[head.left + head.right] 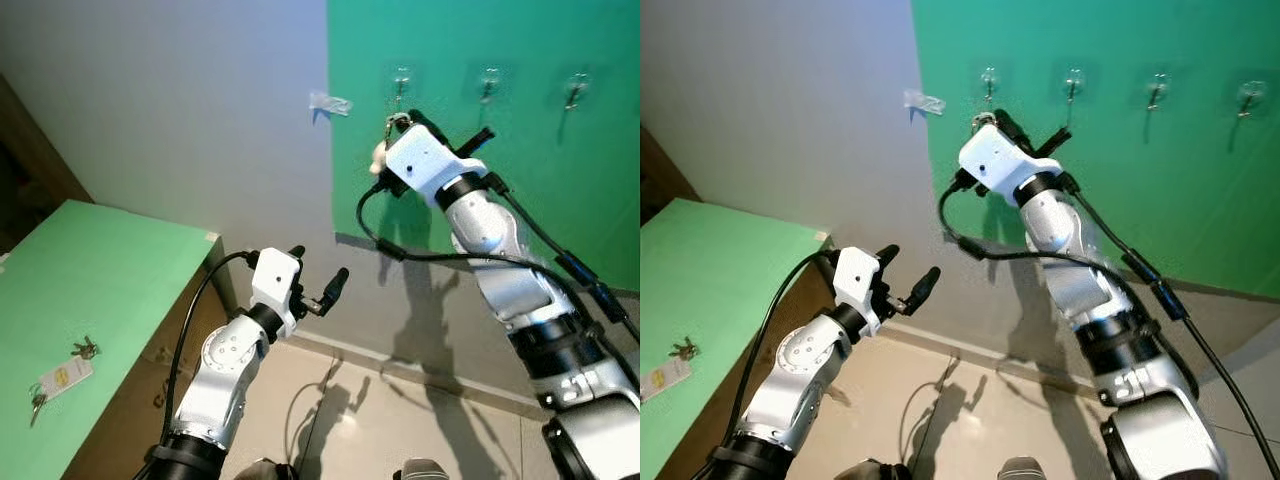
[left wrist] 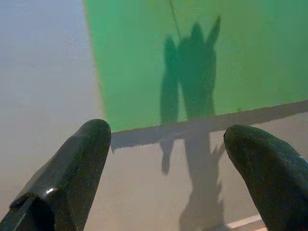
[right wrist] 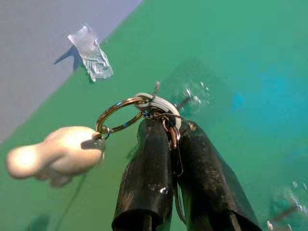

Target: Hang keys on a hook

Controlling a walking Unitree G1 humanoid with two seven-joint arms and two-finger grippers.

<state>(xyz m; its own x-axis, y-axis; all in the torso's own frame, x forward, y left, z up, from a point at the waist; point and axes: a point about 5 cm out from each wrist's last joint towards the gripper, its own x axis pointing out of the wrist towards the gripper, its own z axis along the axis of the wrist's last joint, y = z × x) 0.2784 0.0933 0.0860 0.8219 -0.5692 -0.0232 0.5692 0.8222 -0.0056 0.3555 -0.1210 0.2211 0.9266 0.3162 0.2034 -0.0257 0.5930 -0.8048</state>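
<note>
A: Where is the right arm?

B: In the head views it climbs from the lower right corner up to the middle top of the frame, elbow bent, wrist tipped toward the green wall panel (image 1: 560, 180). The right gripper (image 3: 168, 126) sits just below the leftmost clear hook (image 1: 401, 78) in a row of hooks near the top edge.

A: And its jaws?

B: Pressed together on the keys (image 3: 174, 144). In the right wrist view the two black fingers (image 3: 147, 178) pinch the bunch between them, a brass key ring (image 3: 118, 111) standing out beyond the tips with a pale figure-shaped fob (image 3: 55, 155) dangling from it at the left of that frame. The clear hook shows just behind the ring, near the frame's centre; I cannot tell whether the ring touches it.

A: The left arm?

B: Raised from the bottom left of the head views, forearm angled upward, with the left gripper (image 1: 318, 280) near the frame's centre, pointing toward the grey wall (image 1: 160, 110). Its jaws stand wide apart and hold nothing; the left wrist view has one finger at each lower corner.

A: Anything else?

B: A scrap of clear tape (image 1: 329, 103) on the grey wall at upper centre, and a second set of keys with a white tag (image 1: 62, 375) on the green tabletop (image 1: 100, 270) at lower left.
</note>
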